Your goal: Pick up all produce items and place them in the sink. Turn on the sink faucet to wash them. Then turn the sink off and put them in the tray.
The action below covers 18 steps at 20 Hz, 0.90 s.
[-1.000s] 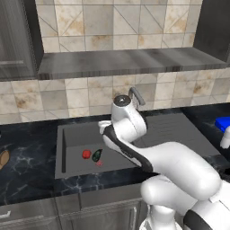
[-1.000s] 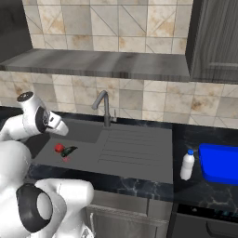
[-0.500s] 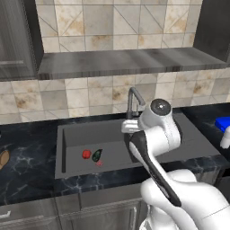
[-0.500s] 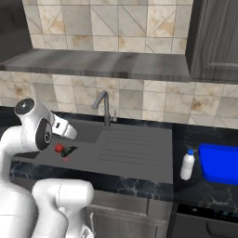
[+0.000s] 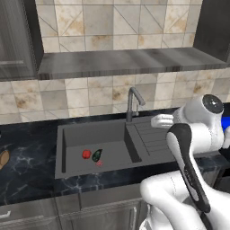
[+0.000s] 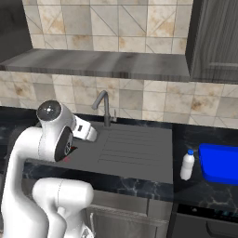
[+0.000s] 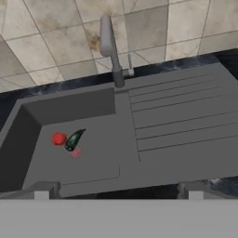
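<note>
A black marbled bench (image 5: 31, 173) runs below a beige stone-tile wall (image 5: 90, 20) and a grey ledge (image 5: 130, 63) in a simulated kitchen, with dark cabinets at the upper corners. At the bench's far left edge, about 9 o'clock in the left base view, lies part of a tan-brown oblong item (image 5: 2, 158). The dark grey sink (image 5: 72, 134) is set into the bench, its ribbed drainboard (image 7: 181, 121) to the right of the basin. On the basin floor a red round ball (image 7: 58, 138) sits touching or just beside a dark green oval (image 7: 73, 139) at its 3 o'clock, with the small red drain mark (image 7: 76, 152) close below them. The slim grey sink faucet (image 7: 109, 46) rises at the sink's 12 o'clock rim, spout bent over the basin, small lever at its side. Right of the drainboard stands a small white bottle (image 6: 187, 165), and just beside it the bright blue tray (image 6: 221, 162), cut by the frame. The end effector (image 7: 118, 188), fingers spread wide apart, hangs above the sink's near rim, holding nothing.
</note>
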Tool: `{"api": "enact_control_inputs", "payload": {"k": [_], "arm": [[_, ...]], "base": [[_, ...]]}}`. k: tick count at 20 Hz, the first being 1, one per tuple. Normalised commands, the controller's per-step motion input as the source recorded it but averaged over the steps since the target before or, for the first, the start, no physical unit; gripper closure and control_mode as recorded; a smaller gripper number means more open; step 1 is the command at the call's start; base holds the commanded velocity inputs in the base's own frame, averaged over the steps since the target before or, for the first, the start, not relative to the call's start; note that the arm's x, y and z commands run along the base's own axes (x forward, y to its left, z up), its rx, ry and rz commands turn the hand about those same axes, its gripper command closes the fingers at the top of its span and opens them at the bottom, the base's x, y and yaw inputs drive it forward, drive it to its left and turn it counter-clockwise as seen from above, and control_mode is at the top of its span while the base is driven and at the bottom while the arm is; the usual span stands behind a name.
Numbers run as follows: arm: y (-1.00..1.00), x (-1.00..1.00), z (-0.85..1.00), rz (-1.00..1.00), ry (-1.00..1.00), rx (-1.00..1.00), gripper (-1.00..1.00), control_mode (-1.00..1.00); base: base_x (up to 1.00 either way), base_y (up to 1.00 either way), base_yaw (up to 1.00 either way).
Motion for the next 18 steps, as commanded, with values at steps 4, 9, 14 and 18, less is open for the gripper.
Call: {"api": "enact_control_inputs", "payload": {"k": [4, 9, 14, 18], "arm": [[-0.81, -0.19, 0.13, 0.09, -0.09, 0.11, -1.0, -1.0], [-0.55, 0.05, 0.0, 0.09, -0.01, 0.12, -1.0, -1.0], [-0.29, 0.33, -0.05, 0.2, -0.02, 0.0, -1.0, -1.0], [-0.18, 0.46, -0.07, 0.28, -0.05, 0.0, -1.0, -1.0]], "base": [[0.0, 0.0, 0.0], [0.0, 0.0, 0.0], [0.0, 0.0, 0.0], [0.0, 0.0, 0.0]]}}
